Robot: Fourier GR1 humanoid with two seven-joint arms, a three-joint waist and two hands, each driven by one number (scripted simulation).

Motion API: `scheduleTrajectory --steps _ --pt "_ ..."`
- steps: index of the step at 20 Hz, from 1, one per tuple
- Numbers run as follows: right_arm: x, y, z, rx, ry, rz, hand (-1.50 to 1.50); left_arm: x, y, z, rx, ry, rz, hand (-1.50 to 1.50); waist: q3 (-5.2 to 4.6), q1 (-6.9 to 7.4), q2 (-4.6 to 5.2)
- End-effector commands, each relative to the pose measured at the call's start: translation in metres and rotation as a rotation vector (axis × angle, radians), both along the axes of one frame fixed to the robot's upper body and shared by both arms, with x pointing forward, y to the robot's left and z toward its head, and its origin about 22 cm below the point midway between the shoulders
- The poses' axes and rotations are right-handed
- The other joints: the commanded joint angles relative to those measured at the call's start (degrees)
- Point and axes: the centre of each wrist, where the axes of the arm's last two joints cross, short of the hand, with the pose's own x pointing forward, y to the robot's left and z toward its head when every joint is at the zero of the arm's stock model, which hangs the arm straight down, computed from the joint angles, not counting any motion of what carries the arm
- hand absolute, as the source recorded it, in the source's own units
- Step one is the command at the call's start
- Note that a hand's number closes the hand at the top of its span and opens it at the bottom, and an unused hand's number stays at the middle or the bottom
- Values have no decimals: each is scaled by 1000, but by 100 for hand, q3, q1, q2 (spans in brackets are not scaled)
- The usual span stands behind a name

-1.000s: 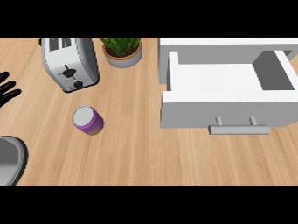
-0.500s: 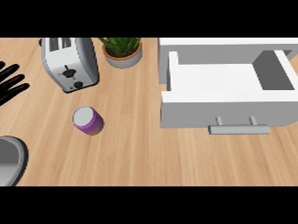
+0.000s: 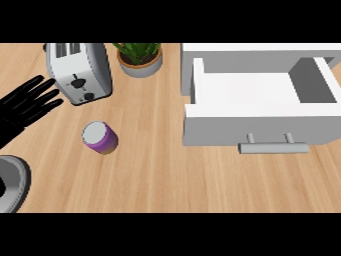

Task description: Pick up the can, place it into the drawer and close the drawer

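1. The purple can stands on the wooden counter, just below and to the right of the toaster, which I take as the landmark throughout. Nothing touches the can.

2. The can looks upright, its pale top face turned up toward the camera, so its long axis runs roughly vertical, leaning slightly in the view. It has no obvious front that I can tell.

3. The left hand is to the left of the toaster's lower end, up and to the left of the can and apart from it. Its fingers are spread straight and wide, holding nothing.

4. The right hand does not show anywhere. A round grey object fills the corner far below and left of the toaster.

5. The white drawer stands pulled out well to the right of the toaster, its handle facing down the view, its inside bare. A potted plant sits just right of the toaster's top end.

6. Risks, as I judge them:
   - The hand comes in from the side; straight fingers could knock the can over and send it rolling.
   - The toaster is near enough to catch the fingers.
   - The can has a long carry to the drawer, whose front wall it must clear.
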Motion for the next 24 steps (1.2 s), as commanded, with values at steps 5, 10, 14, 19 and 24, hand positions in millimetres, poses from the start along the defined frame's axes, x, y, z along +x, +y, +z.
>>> scheduleTrajectory --steps 5,10,14,19,24 --pt "-15 -5 -2 3 3 12 -150 24 -26 -28 22 14 5 -150 -4 -12 4" --pt "-25 -21 1 -4 2 -1 -150 13 -27 -70 62 35 19 -150 -5 -8 4" --pt "-15 -14 2 -4 -20 -2 -150 19 -34 -90 81 17 53 -150 -5 3 10" --pt "-26 -29 -4 2 -1 14 -150 19 -9 -112 105 45 102 -150 -6 -17 13" --pt "-20 -18 1 9 -1 2 -150 19 -13 -137 112 36 145 -150 -6 2 11"
